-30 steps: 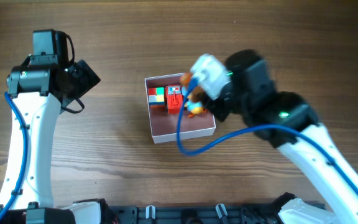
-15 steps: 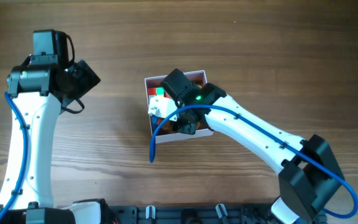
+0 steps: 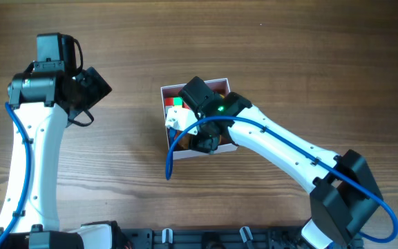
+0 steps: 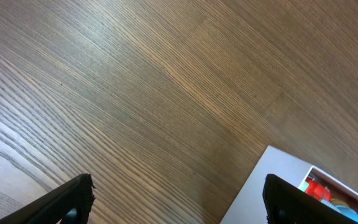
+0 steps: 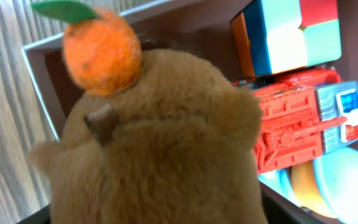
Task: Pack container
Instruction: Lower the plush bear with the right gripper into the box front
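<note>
The container (image 3: 165, 123) is a square white-walled box with a dusty pink inside, at the table's middle. It also shows in the left wrist view (image 4: 272, 180) and the right wrist view (image 5: 40, 70). My right gripper (image 3: 202, 138) hangs over the box's front left part, open around a brown plush toy (image 5: 154, 137) with an orange on its head. The plush hides the fingers. In the box lie a colour cube (image 5: 288, 37), a red block toy (image 5: 297, 118) and a pale blue and yellow toy (image 5: 328, 186). My left gripper (image 3: 92, 86) is open and empty, left of the box.
Bare wooden table lies all around the box. A blue cable (image 3: 175, 149) loops from the right arm over the box's front left corner. The left arm stands along the left edge.
Since one second ago my right arm has swung from the box's right side over its front left part. In the last half second nothing has visibly moved.
</note>
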Robot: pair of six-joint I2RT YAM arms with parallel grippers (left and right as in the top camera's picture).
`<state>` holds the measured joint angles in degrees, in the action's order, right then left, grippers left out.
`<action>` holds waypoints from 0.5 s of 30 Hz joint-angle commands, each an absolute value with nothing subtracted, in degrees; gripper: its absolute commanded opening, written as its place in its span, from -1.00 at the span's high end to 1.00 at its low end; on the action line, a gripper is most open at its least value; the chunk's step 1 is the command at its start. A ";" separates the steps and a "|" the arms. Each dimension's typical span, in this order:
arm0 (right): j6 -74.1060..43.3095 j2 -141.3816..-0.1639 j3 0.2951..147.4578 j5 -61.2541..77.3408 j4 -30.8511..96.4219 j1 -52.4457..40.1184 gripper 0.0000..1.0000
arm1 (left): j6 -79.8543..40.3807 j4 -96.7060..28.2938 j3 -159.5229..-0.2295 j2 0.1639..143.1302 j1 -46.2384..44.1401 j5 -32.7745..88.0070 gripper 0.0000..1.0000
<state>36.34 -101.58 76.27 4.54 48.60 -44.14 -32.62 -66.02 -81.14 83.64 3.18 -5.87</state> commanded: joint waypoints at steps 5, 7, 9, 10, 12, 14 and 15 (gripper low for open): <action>41.98 -99.33 76.60 4.34 52.14 -44.29 -0.55 | -31.70 -65.60 -80.88 83.92 3.55 -5.43 -0.77; 42.02 -98.24 76.62 4.34 51.42 -44.29 -0.57 | -31.73 -65.60 -80.88 83.92 3.55 -5.43 -0.76; 42.06 -97.27 76.62 4.16 51.07 -44.29 -0.61 | -31.73 -65.60 -80.88 83.92 3.55 -5.43 -0.77; 42.09 -97.01 76.62 3.79 51.00 -44.29 -0.61 | -31.73 -65.60 -80.88 83.92 3.55 -5.43 -0.76; 41.87 -95.85 76.62 2.15 50.76 -44.29 -0.58 | -31.73 -65.58 -80.88 83.92 3.55 -5.45 -0.76; 40.14 -93.56 76.62 2.17 50.28 -44.29 -0.23 | -31.73 -65.54 -80.88 83.92 3.55 -5.65 -0.76; 38.54 -92.79 76.62 2.20 50.11 -44.29 0.45 | -31.73 -65.43 -80.88 83.92 3.55 -5.63 -0.77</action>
<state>41.04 -96.25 76.27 3.20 50.76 -44.16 -32.62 -65.76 -81.14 83.64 3.18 -5.89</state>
